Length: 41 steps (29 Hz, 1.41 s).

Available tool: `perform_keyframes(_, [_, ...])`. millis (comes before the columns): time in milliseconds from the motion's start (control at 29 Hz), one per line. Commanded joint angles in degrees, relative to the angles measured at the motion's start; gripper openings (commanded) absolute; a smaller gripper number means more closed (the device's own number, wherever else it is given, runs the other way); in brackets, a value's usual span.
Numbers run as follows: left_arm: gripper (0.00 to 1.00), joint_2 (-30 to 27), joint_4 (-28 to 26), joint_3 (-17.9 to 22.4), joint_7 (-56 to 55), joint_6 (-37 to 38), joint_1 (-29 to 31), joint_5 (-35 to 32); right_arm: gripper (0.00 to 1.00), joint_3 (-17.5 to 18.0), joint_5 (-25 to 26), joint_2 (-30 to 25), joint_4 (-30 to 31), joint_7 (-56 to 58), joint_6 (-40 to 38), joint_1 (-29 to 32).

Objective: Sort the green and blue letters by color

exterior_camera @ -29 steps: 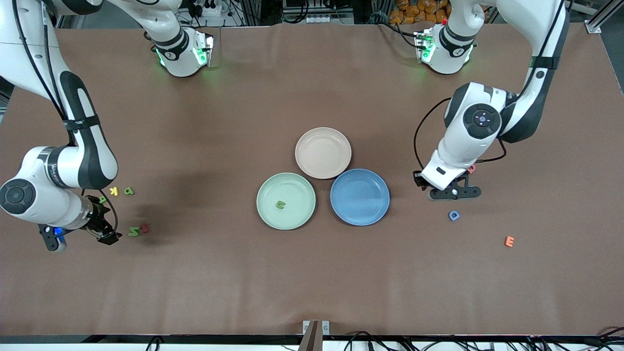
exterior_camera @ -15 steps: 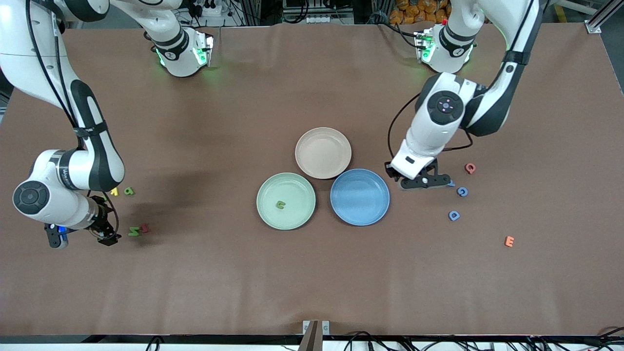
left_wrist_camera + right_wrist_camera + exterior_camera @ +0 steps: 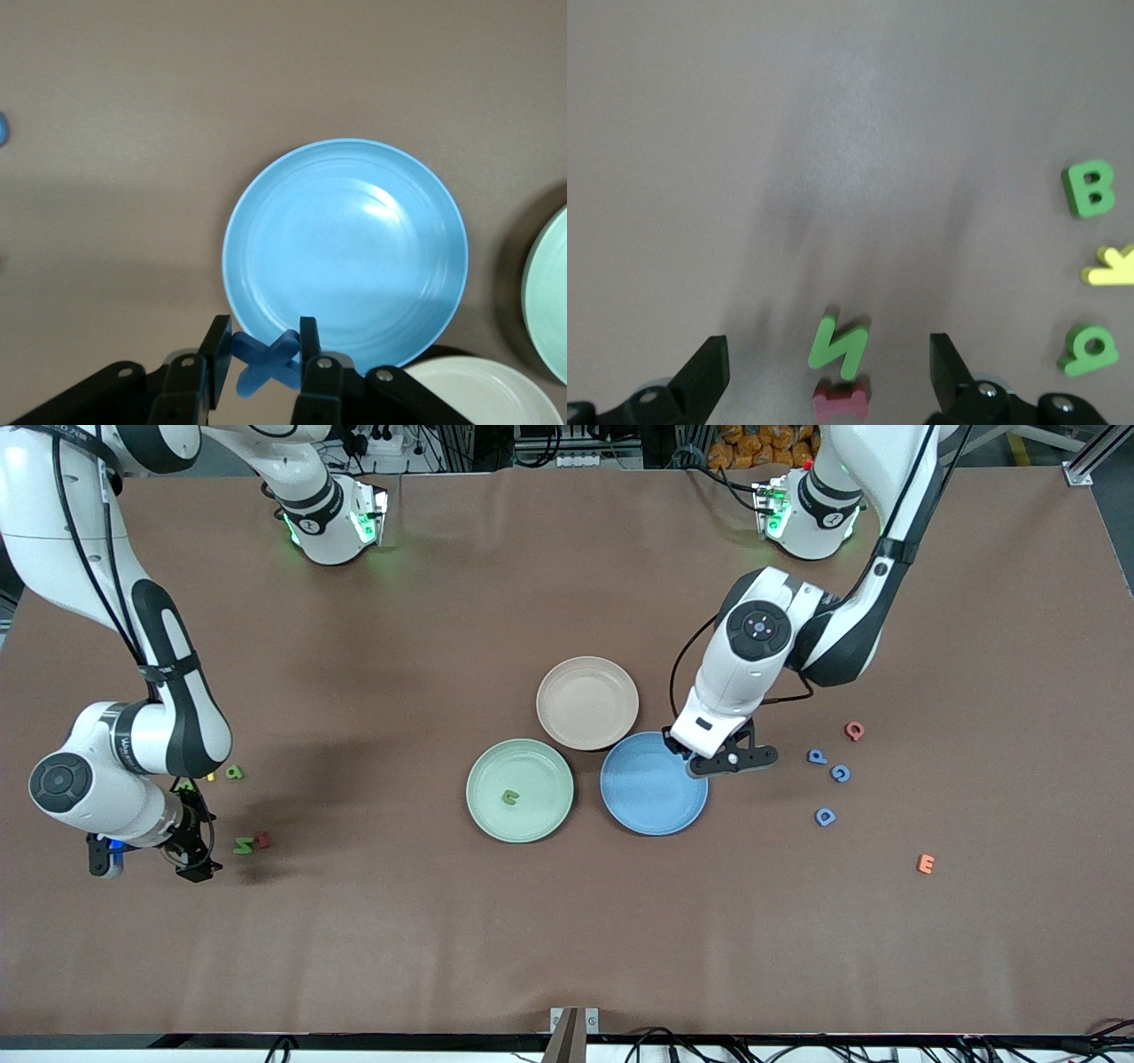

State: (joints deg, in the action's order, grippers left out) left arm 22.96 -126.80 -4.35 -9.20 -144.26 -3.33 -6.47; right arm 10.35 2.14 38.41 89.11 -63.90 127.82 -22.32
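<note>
Left gripper [image 3: 266,354]: clenched on a light blue X [image 3: 266,361], up over the rim of the blue plate [image 3: 345,257] at the edge toward the left arm's end of the desk.
Left wrist view only: the X between the fingers; the front view hides it under the gripper.
Right gripper [image 3: 197,865]: released, fingers wide apart, low over the desk [image 3: 567,939] at the right arm's end, holding nothing.
Right wrist view: a green Z [image 3: 839,343] flat on the desk between the fingers, a red letter [image 3: 842,400] touching it; well apart from these, a green B [image 3: 1088,188], a yellow K [image 3: 1112,266] and another green letter [image 3: 1090,347] lie in a row.
Front view there: the arm covers most of the B and K.
Plates: green plate [image 3: 483,815] and blue plate side by side, beige plate [image 3: 586,701] farther from the front camera, touching both.
Green plate holds: one green letter [image 3: 510,797].
Blue letters on the desk: P [image 3: 816,756], G [image 3: 840,773] and D [image 3: 825,816], toward the left arm's end, beside the blue plate.
Others nearby: a red letter [image 3: 854,731] and an orange E [image 3: 926,863].
</note>
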Motion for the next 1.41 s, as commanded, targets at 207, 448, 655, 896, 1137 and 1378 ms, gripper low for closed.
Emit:
perform_keyframes(207, [0.73,0.7,-0.6,-0.5,-0.2,-2.4,0.5,1.6,0.86,2.4,-0.6,3.3,-1.7,-3.0,3.6,-0.7])
perform_keyframes(448, [0.72,0.8,-0.6,-0.5,-0.3,-2.4,0.5,2.1,1.00,2.5,-0.6,3.2,-1.9,-2.8,3.6,-0.5])
perform_keyframes(655, [0.68,1.2,-0.6,-0.5,-0.4,-2.6,0.5,2.1,1.00,2.5,-0.5,2.4,-2.8,-2.0,3.4,0.1])
perform_keyframes(896, [0.64,1.3,-0.5,-0.5,-0.6,-3.2,0.5,2.5,1.00,2.7,-0.1,-1.8,-2.9,-0.4,-0.2,2.7])
perform_keyframes(1137, [0.64,1.5,-0.5,-0.5,-0.6,-3.2,0.5,2.5,1.00,2.9,-0.5,-6.0,-2.5,7.9,-6.7,6.3])
perform_keyframes(1378, [0.61,1.6,-0.4,-0.5,-0.8,-3.2,0.5,2.5,1.00,2.8,0.0,-9.9,-2.2,21.4,-16.4,10.4])
